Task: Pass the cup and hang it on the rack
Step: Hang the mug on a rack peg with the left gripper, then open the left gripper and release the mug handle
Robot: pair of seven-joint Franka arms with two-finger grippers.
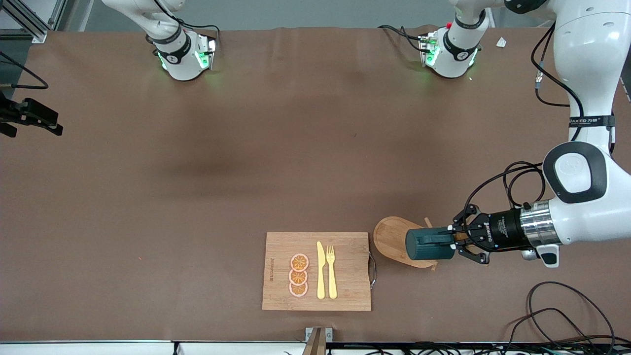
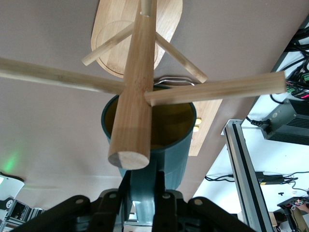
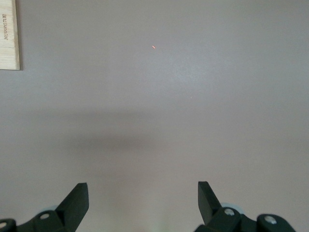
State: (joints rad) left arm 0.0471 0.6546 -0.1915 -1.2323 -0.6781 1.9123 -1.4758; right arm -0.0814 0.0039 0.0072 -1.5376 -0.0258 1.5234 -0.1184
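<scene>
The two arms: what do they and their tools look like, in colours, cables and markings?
Both arms are glossy white with black joint rings; their bases glow green. The left arm has a dark oval cap, a black band with white lettering, a silver wrist ring and looping black cables. The left tool and right tool are black, with black fingers.

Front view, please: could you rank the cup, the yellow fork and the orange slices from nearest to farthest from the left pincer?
1. The cup, gripped by its handle in the left pincer, over the rack.
2. The yellow fork, on the cutting board, on the side toward the rack.
3. The orange slices, on the same board, toward the right arm's end.
</scene>
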